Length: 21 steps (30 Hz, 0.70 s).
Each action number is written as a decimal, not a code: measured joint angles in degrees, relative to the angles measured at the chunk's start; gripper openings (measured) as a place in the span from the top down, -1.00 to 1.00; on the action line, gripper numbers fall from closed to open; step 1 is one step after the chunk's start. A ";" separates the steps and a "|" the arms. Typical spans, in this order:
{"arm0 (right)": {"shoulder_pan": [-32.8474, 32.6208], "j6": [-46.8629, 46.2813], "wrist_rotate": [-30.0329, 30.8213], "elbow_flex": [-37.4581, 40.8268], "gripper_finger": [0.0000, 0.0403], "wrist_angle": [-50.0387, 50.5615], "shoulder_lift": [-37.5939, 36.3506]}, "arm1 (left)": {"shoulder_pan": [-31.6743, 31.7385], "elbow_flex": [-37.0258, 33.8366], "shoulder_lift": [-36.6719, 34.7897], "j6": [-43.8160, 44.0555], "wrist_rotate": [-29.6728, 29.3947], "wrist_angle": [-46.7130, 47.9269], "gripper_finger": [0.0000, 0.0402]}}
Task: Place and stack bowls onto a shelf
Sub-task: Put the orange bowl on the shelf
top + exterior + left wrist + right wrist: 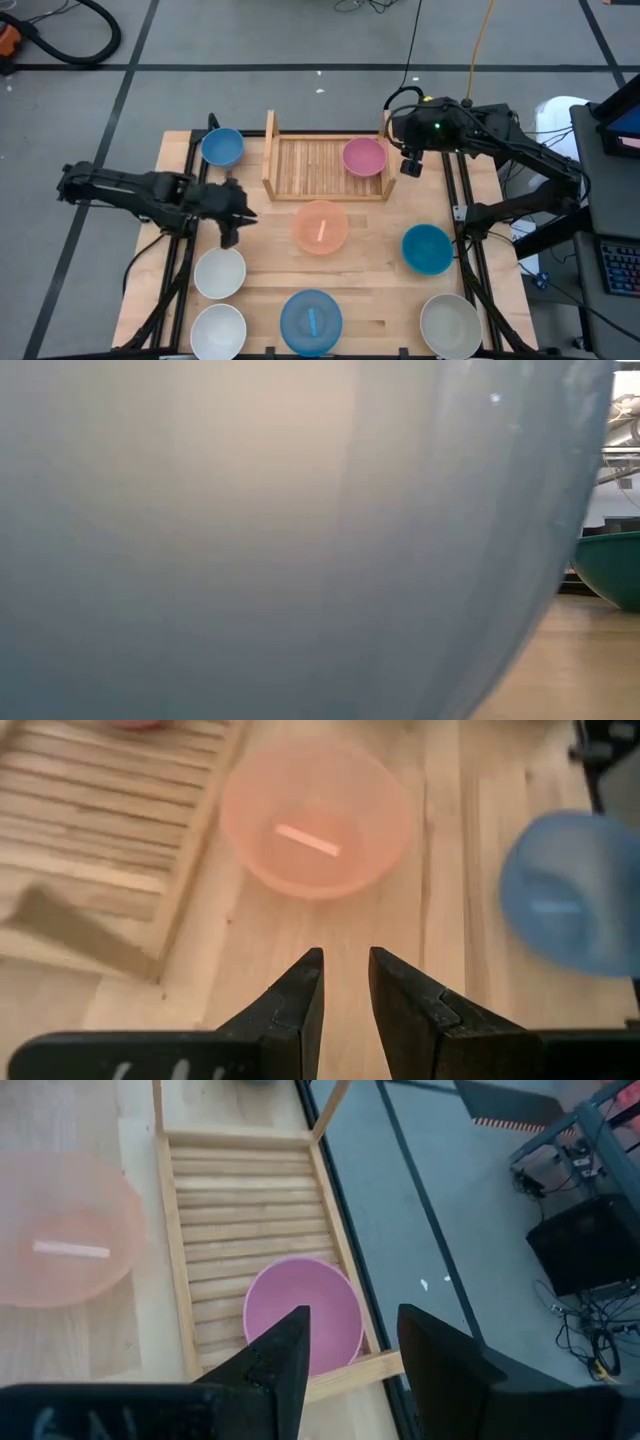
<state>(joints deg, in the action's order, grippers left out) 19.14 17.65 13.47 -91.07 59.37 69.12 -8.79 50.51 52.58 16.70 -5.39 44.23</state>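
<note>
Wooden table [375,300], slatted shelf [310,165], pink bowl [364,156]

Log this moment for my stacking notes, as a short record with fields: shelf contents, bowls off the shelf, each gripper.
shelf: holds one pink bowl, at its right end
bowls off shelf: seven, none stacked
nearest shelf: peach bowl, just in front
left gripper: open, empty, above the table left of the peach bowl
right gripper: open, empty, beside the shelf's right end
</note>
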 joint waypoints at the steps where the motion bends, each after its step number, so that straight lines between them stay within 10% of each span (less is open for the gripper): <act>1: 0.00 0.12 0.00 -0.01 0.29 -0.25 -0.23 | -0.24 0.40 1.75 -1.45 0.54 -0.08 0.56; 21: 0.00 1.65 0.00 -0.01 0.29 -2.27 -2.31 | -3.66 0.93 21.48 -35.04 0.65 -11.53 0.56</act>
<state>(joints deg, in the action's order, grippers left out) 19.14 19.30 13.47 -91.08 57.10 66.81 -12.45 51.44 74.06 -18.34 -4.73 32.70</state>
